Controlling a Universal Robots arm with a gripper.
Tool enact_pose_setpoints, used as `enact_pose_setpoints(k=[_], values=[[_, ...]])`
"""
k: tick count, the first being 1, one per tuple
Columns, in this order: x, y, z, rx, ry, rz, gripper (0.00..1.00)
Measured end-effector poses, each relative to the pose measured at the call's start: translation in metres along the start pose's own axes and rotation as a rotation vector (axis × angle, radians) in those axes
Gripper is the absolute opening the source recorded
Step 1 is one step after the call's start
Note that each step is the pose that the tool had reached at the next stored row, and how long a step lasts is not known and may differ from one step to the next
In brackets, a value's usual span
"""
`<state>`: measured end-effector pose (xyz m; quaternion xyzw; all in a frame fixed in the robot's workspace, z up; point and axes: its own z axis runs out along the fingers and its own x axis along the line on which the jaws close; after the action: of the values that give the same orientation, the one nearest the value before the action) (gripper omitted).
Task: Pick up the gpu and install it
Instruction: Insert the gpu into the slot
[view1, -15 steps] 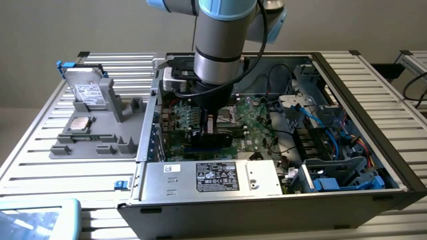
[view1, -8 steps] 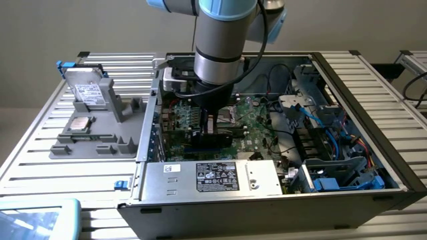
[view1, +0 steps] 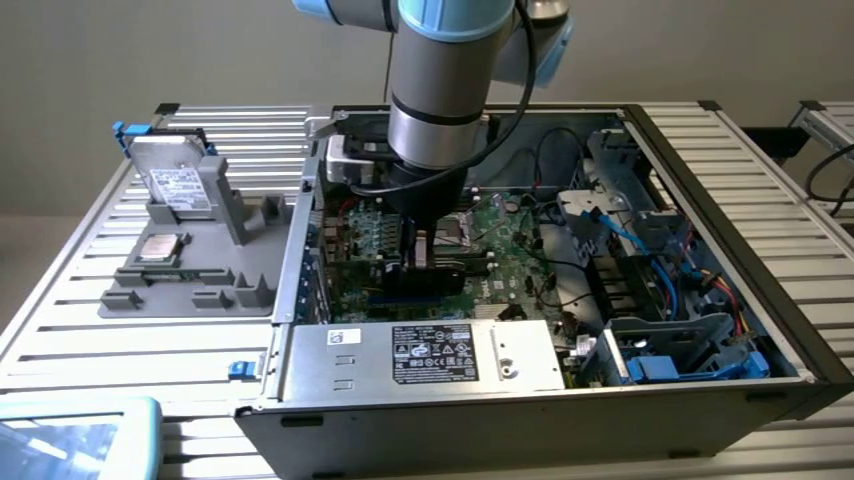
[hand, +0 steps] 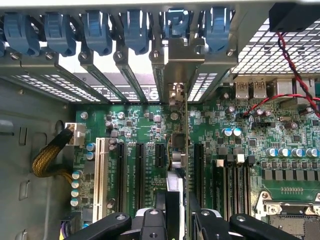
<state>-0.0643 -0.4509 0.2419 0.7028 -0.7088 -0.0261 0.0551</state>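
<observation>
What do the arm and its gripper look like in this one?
The arm is a silver-grey cylinder with light blue joint caps. A black cable loops down beside it. The gripper is black, and in the wrist view its black jaws carry round screw heads.

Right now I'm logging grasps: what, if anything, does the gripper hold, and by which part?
The gripper holds the gpu by its long edge facing away from the motherboard.
</observation>
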Motion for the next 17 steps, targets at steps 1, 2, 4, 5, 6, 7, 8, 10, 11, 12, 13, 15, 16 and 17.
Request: enact_pose_setpoints(k=[1,2,4,5,6,7,8,10,11,12,13,15,16,17], values=[[0.0,0.0,0.0001,0.0,0.0001,0.0,0.27],[0.0,0.0,0.0001,0.0,0.0,0.0,0.27],[0.0,0.0,0.0003,0.0,-0.0001,0.0,0.27],[0.0,0.0,0.0003,0.0001,-0.0002,0.0,0.27],[0.0,0.0,0.0003,0.0,-0.0001,0.0,0.27],[0.0,0.0,0.0003,0.0001,-0.0002,0.0,0.27],[0.0,-0.0001,0.0003,0.0001,-0.0003,0.0,0.27],[0.0001,0.0,0.0003,0.0001,-0.0002,0.0,0.27],[0.0001,0.0,0.0004,0.0001,-0.0001,0.0,0.27],[0.0001,0.0,0.0005,0.0,-0.0001,0.0,0.27],[0.0001,0.0,0.0005,0.0,0.0,0.0,0.27],[0.0001,-0.0002,0.0006,-0.0001,0.0,0.0,0.27],[0.0,-0.0002,0.0007,0.0,-0.0002,0.0,0.27],[0.0001,-0.0002,0.0007,0.0,-0.0001,0.0,0.27]])
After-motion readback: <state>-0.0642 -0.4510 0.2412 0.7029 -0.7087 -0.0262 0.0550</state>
